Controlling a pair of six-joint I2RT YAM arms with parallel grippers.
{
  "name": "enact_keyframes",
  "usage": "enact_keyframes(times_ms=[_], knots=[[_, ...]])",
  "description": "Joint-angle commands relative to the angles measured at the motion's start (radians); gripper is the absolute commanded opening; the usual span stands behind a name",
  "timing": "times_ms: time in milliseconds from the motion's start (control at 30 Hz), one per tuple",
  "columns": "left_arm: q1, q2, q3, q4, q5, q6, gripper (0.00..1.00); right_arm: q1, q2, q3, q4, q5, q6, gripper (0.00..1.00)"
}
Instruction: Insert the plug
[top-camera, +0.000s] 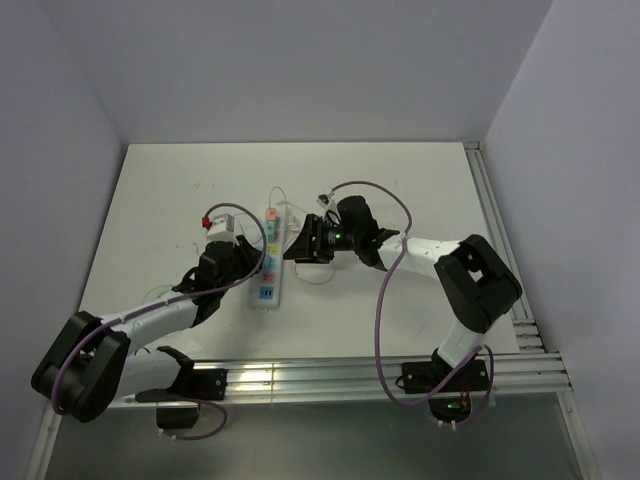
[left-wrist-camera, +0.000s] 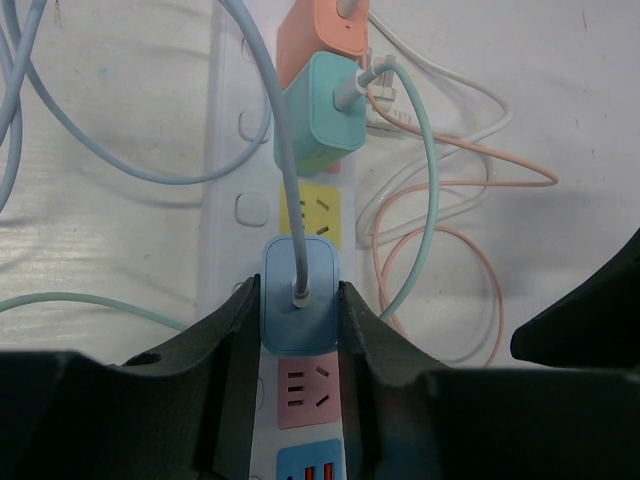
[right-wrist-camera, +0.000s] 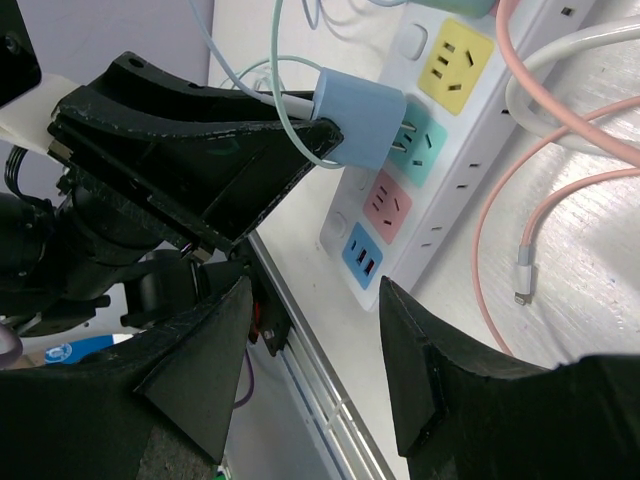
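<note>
On the left side of the bench (top-camera: 420, 190), the left fingers (left-wrist-camera: 248, 310) are clamped on the flanks of the blue plug (left-wrist-camera: 300, 300), one on each side. Its cable runs clear out of the back, probably so the prongs can be driven straight down. The plug sits over the power strip (left-wrist-camera: 225, 150), between the yellow socket (left-wrist-camera: 312, 215) and the pink socket (left-wrist-camera: 305, 390), lined up with the teal socket (right-wrist-camera: 412, 148) that the right wrist view shows beneath it. Whether the prongs have entered, or how deep, I cannot tell; the body appears to stand slightly proud of the strip.

Of the strip's openings, two at the far end are filled, by the orange adapter (left-wrist-camera: 320, 35) and the teal adapter (left-wrist-camera: 318, 115). The yellow and pink sockets and the blue USB port (right-wrist-camera: 362, 255) are empty.

Just right of the strip, the right fingers (right-wrist-camera: 225, 330) are spread wide with nothing between them. They point toward the strip's near end, seemingly placed to steady it against the push. Farther right, a pink cable (right-wrist-camera: 500, 230) loops loose on the bench, its connector (right-wrist-camera: 521, 285) unattached.
</note>
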Motion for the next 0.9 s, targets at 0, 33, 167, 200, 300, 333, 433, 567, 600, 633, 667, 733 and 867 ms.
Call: enact_keyframes(times_ms=[0, 33, 167, 200, 300, 333, 433, 567, 600, 633, 667, 733, 867], knots=[[-0.018, 0.034, 0.059, -0.072, -0.040, 0.028, 0.00, -0.006, -0.028, -0.009, 0.037, -0.004, -0.007, 0.61], [-0.023, 0.042, 0.069, -0.090, -0.060, 0.031, 0.00, -0.006, -0.028, -0.009, 0.039, -0.006, -0.007, 0.61], [-0.058, 0.079, 0.104, -0.173, -0.117, 0.046, 0.00, -0.006, -0.028, -0.011, 0.033, -0.003, -0.008, 0.61], [-0.078, 0.085, 0.121, -0.184, -0.129, 0.045, 0.00, -0.006, -0.029, -0.012, 0.031, -0.001, -0.008, 0.61], [-0.101, 0.118, 0.156, -0.253, -0.191, 0.022, 0.00, -0.006, -0.037, -0.014, 0.024, 0.004, -0.008, 0.61], [-0.116, 0.144, 0.162, -0.271, -0.203, 0.009, 0.00, -0.004, -0.038, -0.014, 0.022, 0.005, -0.008, 0.61], [-0.146, 0.195, 0.175, -0.310, -0.235, -0.043, 0.00, -0.006, -0.049, -0.015, 0.011, 0.017, -0.007, 0.61], [-0.190, 0.278, 0.208, -0.382, -0.289, -0.110, 0.00, -0.006, -0.055, -0.015, -0.001, 0.022, 0.001, 0.60], [-0.199, 0.298, 0.236, -0.396, -0.301, -0.119, 0.00, -0.006, -0.064, -0.020, -0.002, 0.025, 0.002, 0.60], [-0.210, 0.330, 0.247, -0.434, -0.304, -0.120, 0.00, -0.006, -0.072, -0.026, -0.002, 0.042, 0.005, 0.60], [-0.216, 0.344, 0.254, -0.445, -0.310, -0.109, 0.00, -0.007, -0.080, -0.040, 0.001, 0.050, 0.011, 0.60], [-0.232, 0.379, 0.277, -0.475, -0.317, -0.121, 0.00, -0.009, -0.115, -0.054, -0.002, 0.080, 0.015, 0.60], [-0.235, 0.419, 0.280, -0.495, -0.321, -0.115, 0.00, -0.038, -0.212, -0.115, -0.073, 0.191, 0.005, 0.60]])
